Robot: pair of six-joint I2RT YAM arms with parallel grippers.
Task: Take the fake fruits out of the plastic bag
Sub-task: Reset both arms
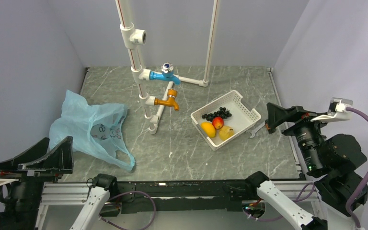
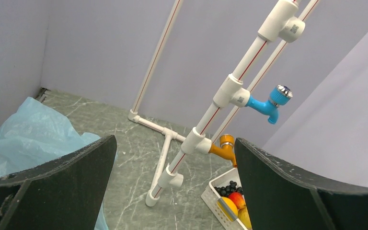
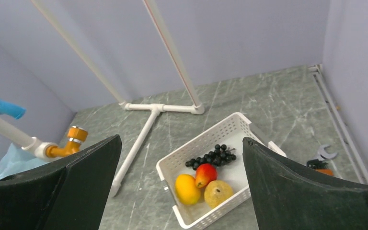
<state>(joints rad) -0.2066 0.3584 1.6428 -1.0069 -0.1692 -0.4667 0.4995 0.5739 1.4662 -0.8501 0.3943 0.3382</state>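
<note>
Fake fruits (image 1: 217,123): all four sit in the white slotted basket (image 1: 249,111), right of table centre. The grape bunch (image 1: 217,114) is toward the back and the red apple (image 1: 218,122) is just in front of it. The orange-yellow oval one (image 1: 208,129) is at the apple's left, the pale yellow one (image 1: 226,132) at its right, all packed close together.

Plastic bag (image 1: 88,129), light blue and crinkled, lies slumped on the left side of the table (image 1: 182,153), well apart from the basket. One handle loop points to the near edge and there is a dark print on its side. Can't see inside it.

Left gripper (image 2: 175,141) has its jaws spread wide with nothing between them. It is raised at the front-left corner, just beside the bag. Right gripper (image 3: 181,139) is also spread wide and holds nothing. It hovers at the right edge, pointed toward the basket.

White pipe frame (image 1: 138,74) stands between bag and basket, with the blue tap (image 1: 165,74) above the orange tap (image 1: 169,101). Small wrench (image 1: 255,130) lies on the table just right of the basket.
</note>
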